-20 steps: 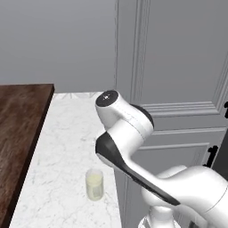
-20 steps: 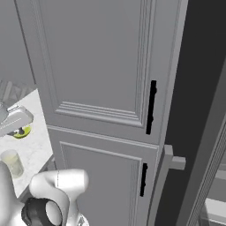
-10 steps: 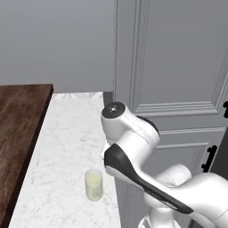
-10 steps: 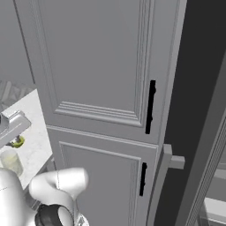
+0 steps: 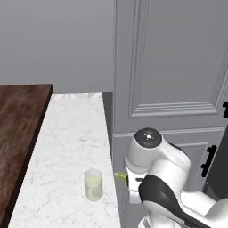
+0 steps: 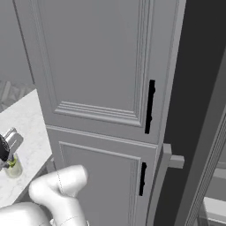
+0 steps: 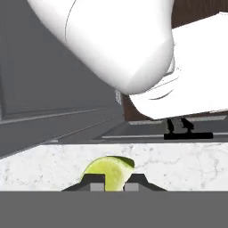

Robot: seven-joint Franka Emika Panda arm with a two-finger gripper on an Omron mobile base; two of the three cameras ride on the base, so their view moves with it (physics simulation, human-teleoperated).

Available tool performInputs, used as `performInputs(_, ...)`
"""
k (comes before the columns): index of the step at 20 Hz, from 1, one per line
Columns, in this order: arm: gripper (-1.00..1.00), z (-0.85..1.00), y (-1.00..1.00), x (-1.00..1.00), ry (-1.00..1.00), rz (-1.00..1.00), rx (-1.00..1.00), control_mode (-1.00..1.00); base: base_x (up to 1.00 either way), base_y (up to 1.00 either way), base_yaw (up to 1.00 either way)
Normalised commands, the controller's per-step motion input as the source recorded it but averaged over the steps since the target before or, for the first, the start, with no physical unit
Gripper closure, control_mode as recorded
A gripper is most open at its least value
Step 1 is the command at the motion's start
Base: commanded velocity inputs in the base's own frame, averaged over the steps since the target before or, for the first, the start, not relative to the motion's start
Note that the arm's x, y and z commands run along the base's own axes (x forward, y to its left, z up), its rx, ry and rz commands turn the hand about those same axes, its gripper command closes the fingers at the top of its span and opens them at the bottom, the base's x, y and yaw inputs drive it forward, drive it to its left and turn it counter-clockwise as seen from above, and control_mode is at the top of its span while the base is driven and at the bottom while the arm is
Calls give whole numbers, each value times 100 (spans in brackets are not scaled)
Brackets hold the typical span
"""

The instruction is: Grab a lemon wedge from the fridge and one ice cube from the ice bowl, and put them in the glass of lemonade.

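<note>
My gripper (image 7: 113, 183) is shut on the lemon wedge (image 7: 108, 170), a yellow-green piece pinched between the two finger tips over white marble. From the left base view the lemon wedge (image 5: 120, 176) sticks out of the gripper (image 5: 124, 177) just right of the glass of lemonade (image 5: 93, 185), near rim height and apart from it. In the right base view the gripper (image 6: 7, 154) hangs at the left edge just above the glass of lemonade (image 6: 14, 171). The fridge (image 6: 201, 101) stands open at the right, its long handle (image 6: 164, 176) toward me. The ice cube and ice bowl are out of view.
The marble counter (image 5: 67, 147) runs along a dark wooden top (image 5: 18, 133) on its left. Light grey panelled cabinet doors (image 5: 173, 67) with black handles (image 6: 150, 106) rise right beside the counter's edge. My own white arm (image 5: 156, 169) crowds the space between cabinet and glass.
The arm has folded down and the hand has drawn back toward the arm's base, with the lemon wedge still apart from the glass. The glass has not moved.
</note>
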Motion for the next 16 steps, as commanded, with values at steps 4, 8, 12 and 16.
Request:
performInputs(4, 100, 4, -13, -40, 3, 85, -8, -100, 0, 0, 0)
performInputs(8, 100, 33, 0, -6, 18, 85, -24, -100, 0, 0, 0)
performInputs(12, 100, 44, 0, 10, 13, 81, -21, -100, 0, 0, 0)
performInputs(16, 100, 32, -3, 77, 2, 64, -12, -100, 0, 0, 0)
